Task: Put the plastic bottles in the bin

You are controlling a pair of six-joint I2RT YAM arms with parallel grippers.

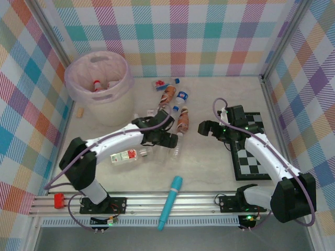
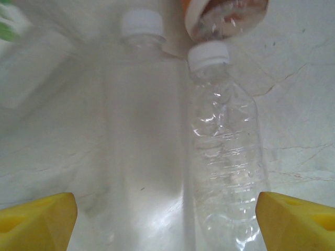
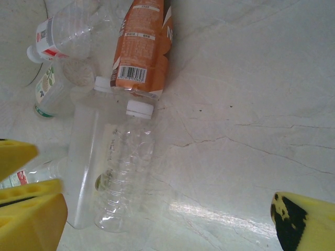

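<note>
The table (image 1: 209,172) is carrying everything. The bin (image 1: 107,110) is standing at its far left corner, and a few bottles (image 1: 97,84) are lying inside it. The left gripper (image 1: 172,140) is hanging wide open over two clear bottles (image 2: 225,157), which are lying side by side between its yellow fingers (image 2: 36,219). The right gripper (image 1: 205,127) is also standing open nearby, grasping nothing. Other bottles (image 1: 175,102) are lying mid-table, and a red-label bottle (image 1: 125,155) is lying apart from them, nearer the front.
</note>
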